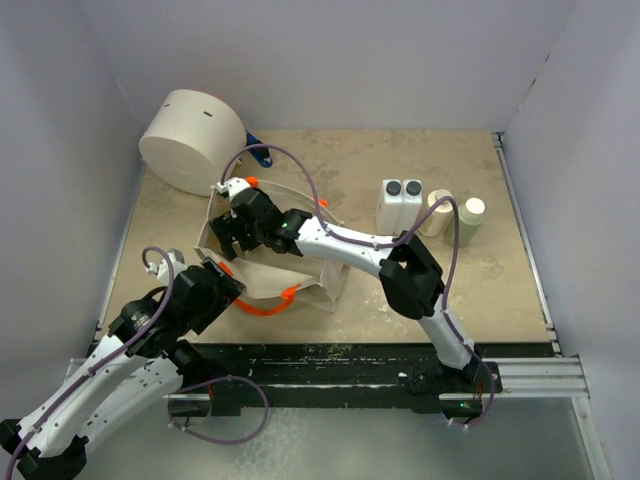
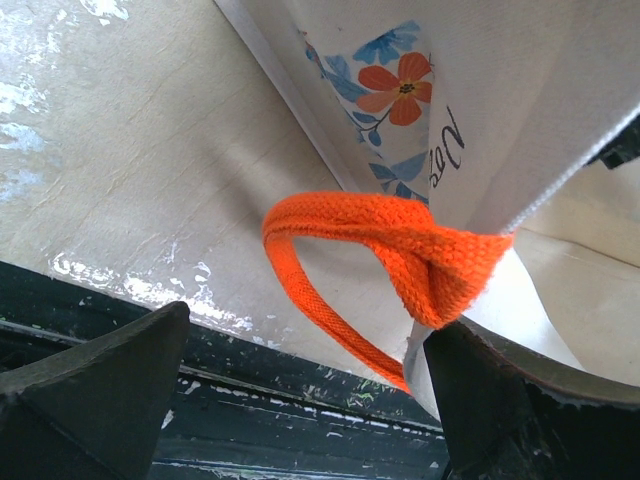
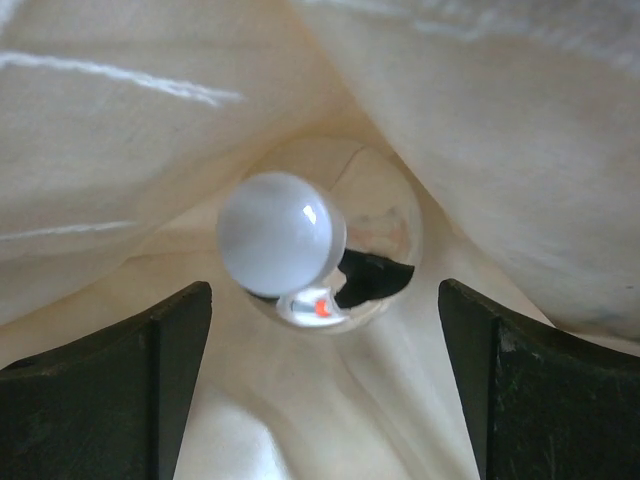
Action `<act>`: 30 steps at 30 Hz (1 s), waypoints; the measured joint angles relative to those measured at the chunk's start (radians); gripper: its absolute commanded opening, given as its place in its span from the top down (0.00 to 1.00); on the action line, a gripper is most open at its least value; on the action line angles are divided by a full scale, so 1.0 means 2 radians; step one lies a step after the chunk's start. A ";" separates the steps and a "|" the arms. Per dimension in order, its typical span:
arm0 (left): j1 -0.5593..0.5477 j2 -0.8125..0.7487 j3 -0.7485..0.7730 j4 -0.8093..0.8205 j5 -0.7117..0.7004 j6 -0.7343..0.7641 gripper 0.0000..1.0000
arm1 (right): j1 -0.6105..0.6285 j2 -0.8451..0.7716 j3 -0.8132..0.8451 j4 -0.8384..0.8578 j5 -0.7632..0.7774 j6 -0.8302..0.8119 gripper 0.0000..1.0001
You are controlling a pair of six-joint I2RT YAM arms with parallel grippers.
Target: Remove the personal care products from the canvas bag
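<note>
Left gripper (image 2: pixel 305 335): fingers apart, orange handle (image 2: pixel 380 235) between them, at the bag's 7 o'clock.
Canvas bag (image 1: pixel 265 275): one product left inside.
Right gripper (image 3: pixel 322 295): inside the bag, fingers apart, silvery-capped bottle (image 3: pixel 380 225) ahead between them, not gripped.
Done: white square bottles (image 1: pixel 402 205), cream round bottle (image 1: pixel 436 212) and pale green bottle (image 1: pixel 470 215) stand at the bag's 3 o'clock.

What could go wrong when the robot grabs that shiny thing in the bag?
The silvery bottle looks round and slick, so the open right pincer might squeeze it away. Cloth folds of the canvas bag crowd it and could get pinched. The left pincer is open around the orange handle, so the bag may lift.
</note>
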 measured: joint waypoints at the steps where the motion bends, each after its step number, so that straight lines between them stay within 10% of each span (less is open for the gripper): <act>1: 0.000 0.000 0.000 0.000 -0.001 0.000 0.00 | 0.000 0.007 0.010 -0.006 0.000 -0.003 0.02; 14: 0.000 0.000 0.000 0.000 -0.011 0.004 0.00 | 0.000 0.090 0.109 -0.024 -0.002 -0.030 0.08; 30: 0.000 0.000 0.000 0.007 -0.008 0.006 0.00 | 0.000 0.064 0.081 -0.039 -0.005 -0.028 0.71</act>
